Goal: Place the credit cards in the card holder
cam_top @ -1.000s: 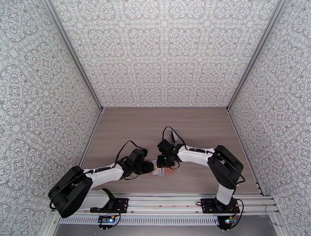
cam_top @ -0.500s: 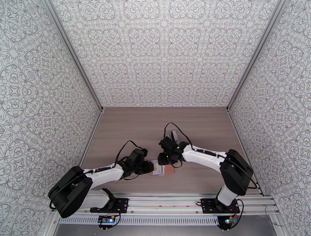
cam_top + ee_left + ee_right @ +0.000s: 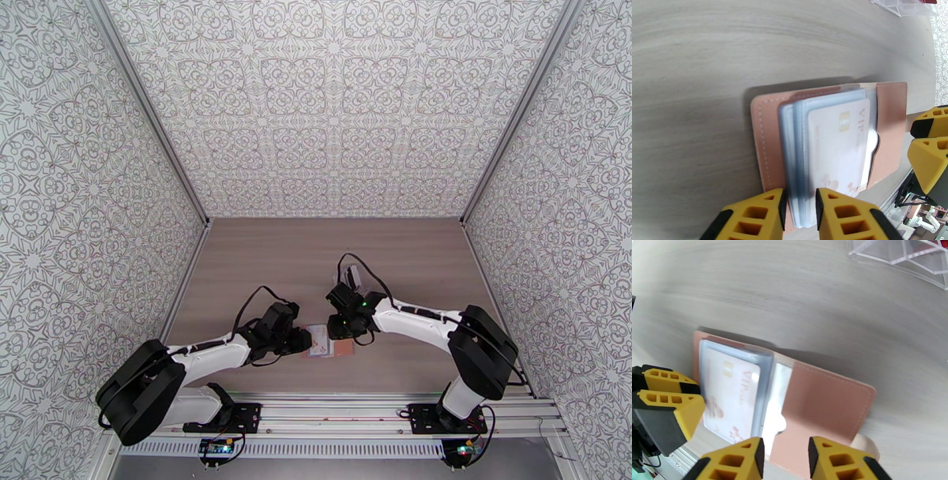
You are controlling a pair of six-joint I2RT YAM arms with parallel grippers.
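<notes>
Jaws of the left gripper (image 3: 799, 197) stay clamped on the near edge of the blue-grey pocket stack. That pins the card holder (image 3: 764, 142) open and flat on the worktop (image 3: 691, 98), near the robot's edge and between the two arms. Jaws of the right gripper (image 3: 785, 447) stand apart over the holder's bare pink cover, pinching nothing that I can make out.

Over the last second the right arm has swung its elbow outward and its wrist has eased off, uncovering more of the holder in the top view. The left arm has not budged. I judge that one card is now seated and the right arm is free to fetch another.

Count:
- two arms
- one clear plastic case (image 3: 896, 255) farther back, with something red inside
- one card holder
- one white card (image 3: 837, 150) in the top pocket

How many cards remain cannot be counted.
</notes>
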